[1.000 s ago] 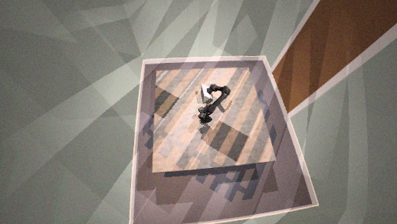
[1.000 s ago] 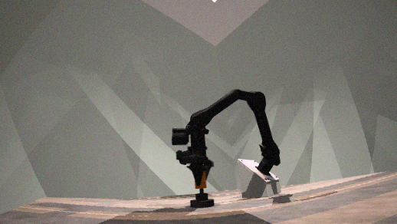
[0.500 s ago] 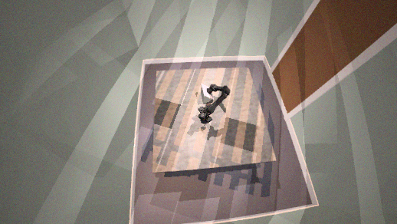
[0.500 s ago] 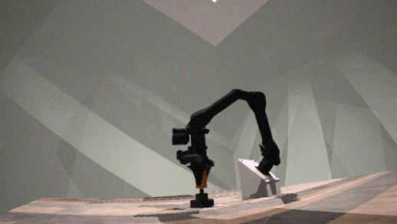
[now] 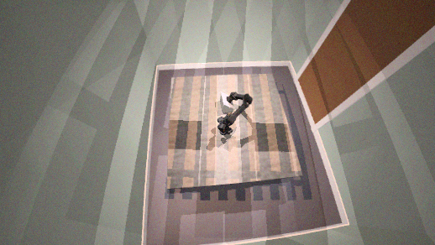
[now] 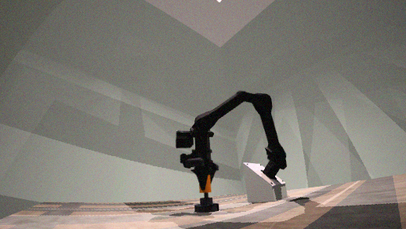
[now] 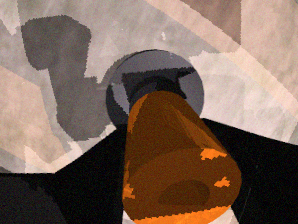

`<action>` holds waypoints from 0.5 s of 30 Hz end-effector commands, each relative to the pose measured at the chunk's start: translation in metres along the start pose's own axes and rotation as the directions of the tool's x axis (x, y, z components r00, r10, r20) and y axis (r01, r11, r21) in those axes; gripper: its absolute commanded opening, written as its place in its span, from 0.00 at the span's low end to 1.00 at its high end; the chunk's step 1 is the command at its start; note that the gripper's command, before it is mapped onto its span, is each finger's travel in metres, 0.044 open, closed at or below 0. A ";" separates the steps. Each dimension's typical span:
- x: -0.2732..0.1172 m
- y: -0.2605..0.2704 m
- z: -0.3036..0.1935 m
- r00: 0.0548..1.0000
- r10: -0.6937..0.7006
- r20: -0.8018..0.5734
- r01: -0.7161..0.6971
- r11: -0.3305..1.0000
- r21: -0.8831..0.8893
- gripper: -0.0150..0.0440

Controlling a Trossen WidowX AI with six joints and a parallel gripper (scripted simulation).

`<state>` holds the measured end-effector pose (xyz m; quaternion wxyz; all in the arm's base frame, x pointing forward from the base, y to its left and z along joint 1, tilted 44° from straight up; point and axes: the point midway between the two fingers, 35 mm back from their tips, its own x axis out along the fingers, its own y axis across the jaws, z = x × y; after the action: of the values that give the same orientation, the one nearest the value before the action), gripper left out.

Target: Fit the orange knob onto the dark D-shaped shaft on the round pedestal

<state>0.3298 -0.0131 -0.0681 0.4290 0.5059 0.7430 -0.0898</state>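
The orange knob [image 6: 208, 186] [image 7: 172, 130] is upright between the fingers of my gripper [image 6: 204, 188], which is shut on it. The round dark pedestal [image 6: 206, 207] [image 7: 196, 92] stands on the table directly below. A short stretch of the dark shaft [image 6: 206, 194] shows between the knob's lower end and the pedestal, so the knob is above the pedestal. The knob's lower end meets the shaft's top in view; I cannot tell whether the tip is inside the hole. In the wrist view the knob hides most of the shaft. Neither flat side shows.
The arm's white wedge-shaped mount [image 6: 256, 190] [image 5: 226, 103] stands behind and to the right in the exterior view. The table [image 5: 227, 168] carries striped light and shadow patches, with its front edge below the arm in the top view.
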 end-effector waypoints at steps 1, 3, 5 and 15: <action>-0.001 -0.002 0.000 1.000 0.000 0.004 0.000 1.000 0.005 0.25; -0.001 -0.003 0.000 1.000 0.000 0.004 0.000 1.000 0.005 0.25; 0.001 -0.003 0.000 1.000 0.000 0.004 0.000 1.000 0.005 0.25; -0.003 -0.003 0.000 1.000 0.000 0.004 0.000 1.000 0.005 0.25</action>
<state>0.3273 -0.0132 -0.0693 0.4278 0.5071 0.7427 -0.0910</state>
